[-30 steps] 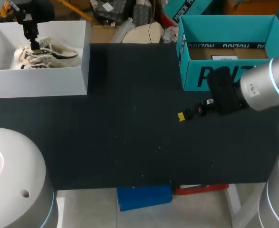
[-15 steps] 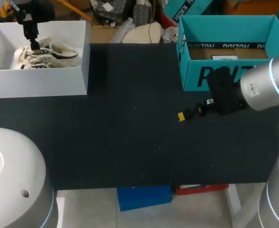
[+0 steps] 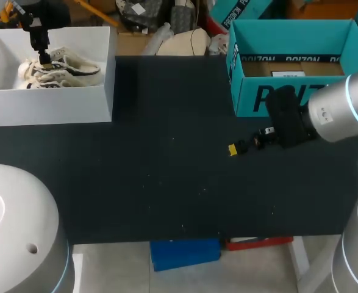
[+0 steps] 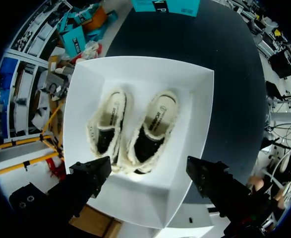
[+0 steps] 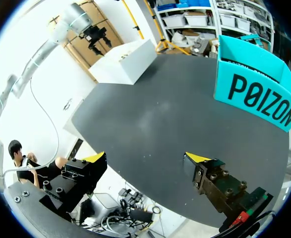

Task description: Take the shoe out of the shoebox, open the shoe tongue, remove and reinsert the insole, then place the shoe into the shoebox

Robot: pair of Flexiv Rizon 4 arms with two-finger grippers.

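Head view: left gripper [image 3: 44,59] over 2 shoes [image 3: 69,68], within shoebox walls [image 3: 50,105]

Large dark block lettering is printed across the outer front wall of the teal box [image 3: 244,91]. Inside that box a small white label [image 3: 288,74] is seen, illegible. Well apart from it, small print is borne on the insoles of the pair of shoes [image 4: 152,124] in the white shoebox [image 4: 185,163].

Bright, even overhead light tbh; shoebox [image 4: 195,124] under left gripper [image 4: 147,166] looks nearly blown out, faint sheen on table [image 5: 160,114] ahead of right gripper [image 5: 145,157].
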